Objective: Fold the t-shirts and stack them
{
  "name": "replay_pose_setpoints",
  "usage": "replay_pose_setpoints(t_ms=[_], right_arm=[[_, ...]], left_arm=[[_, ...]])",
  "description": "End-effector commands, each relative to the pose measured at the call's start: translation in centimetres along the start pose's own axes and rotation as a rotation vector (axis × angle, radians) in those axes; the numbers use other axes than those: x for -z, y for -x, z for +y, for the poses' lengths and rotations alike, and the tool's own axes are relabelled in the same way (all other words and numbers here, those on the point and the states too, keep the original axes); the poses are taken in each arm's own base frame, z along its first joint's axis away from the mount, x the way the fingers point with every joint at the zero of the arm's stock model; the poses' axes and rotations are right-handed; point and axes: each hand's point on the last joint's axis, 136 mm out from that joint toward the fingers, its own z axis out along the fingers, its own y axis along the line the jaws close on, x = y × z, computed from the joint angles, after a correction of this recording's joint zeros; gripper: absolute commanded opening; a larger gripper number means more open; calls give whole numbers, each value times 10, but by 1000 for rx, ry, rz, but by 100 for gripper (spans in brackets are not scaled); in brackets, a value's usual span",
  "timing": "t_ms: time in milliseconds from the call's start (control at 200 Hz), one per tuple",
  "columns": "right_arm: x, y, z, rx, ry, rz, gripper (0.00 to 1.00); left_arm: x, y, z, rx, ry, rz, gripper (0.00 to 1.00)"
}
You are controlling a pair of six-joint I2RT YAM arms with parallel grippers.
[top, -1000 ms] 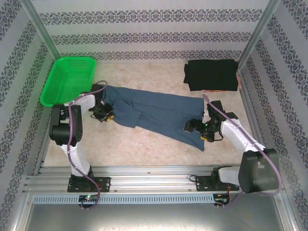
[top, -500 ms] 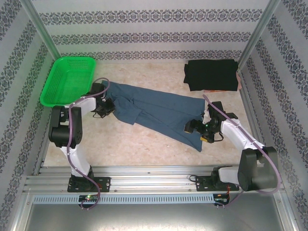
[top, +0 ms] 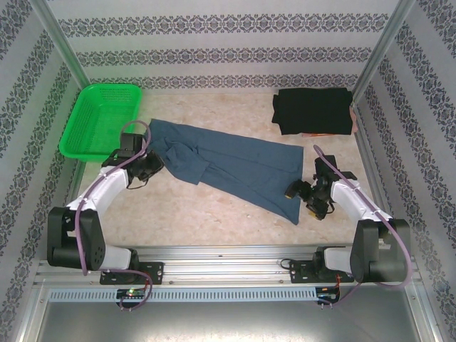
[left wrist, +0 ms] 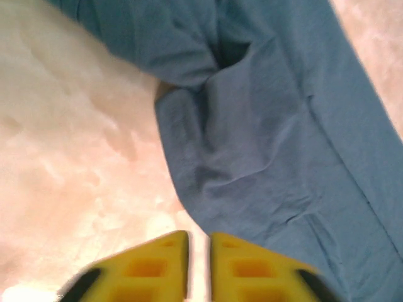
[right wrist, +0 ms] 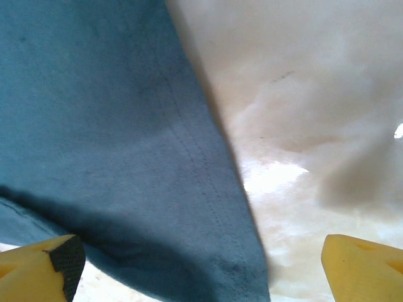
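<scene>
Layout from the overhead camera: the blue t-shirt [top: 235, 167] lies on a slant across the desk [top: 214, 214], already folded lengthwise into a long strip. One end is near the green basket [top: 107, 87] and the hem end points toward the right arm. The black t-shirt [top: 313, 110] sits folded at the far right corner, well apart, presumably as the base of the stack. The left claw [top: 148, 166] stands at the shirt's left edge and the right claw [top: 303, 196] beside the hem corner. One claw at each end suggests the cloth is to be squared for further folding.

Left wrist camera: yellow fingers [left wrist: 151, 270] are drawn nearly together with nothing between them, just short of the rumpled cloth edge.

Right wrist camera: fingers [right wrist: 44, 261] are spread wide, and the hem corner [right wrist: 233, 270] lies between them, ungripped. A pinch there looks the likely next move.

No brand, label or writing is legible anywhere.
</scene>
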Motion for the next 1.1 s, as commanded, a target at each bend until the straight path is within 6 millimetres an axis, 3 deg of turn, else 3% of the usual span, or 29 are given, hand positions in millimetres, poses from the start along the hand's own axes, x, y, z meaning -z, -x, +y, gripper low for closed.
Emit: replay_pose_setpoints(t_ms=[0,110,270,490,654,839,1099], right_arm=[[0,1,7,0,36,1,97],[5,0,13,28,64,-2,97],[10,-4,17,48,99,-12,97],[13,-6,21,71,125,-10,97],[14,-5,22,83,126,-6,97],[16,-3,25,86,129,-6,97],[17,0,25,95,114,-2,97]], left_arm=[[-29,7,3,-1,-30,14,34],[-49,23,1,-21,-18,-2,41],[-72,38,-2,-48,-6,3,43],[-83,53,-9,-73,-5,-4,43],[-94,48,-3,-68,17,33,39],[-89,40,-1,-61,13,43,38],[-89,26,20,-50,90,73,36]])
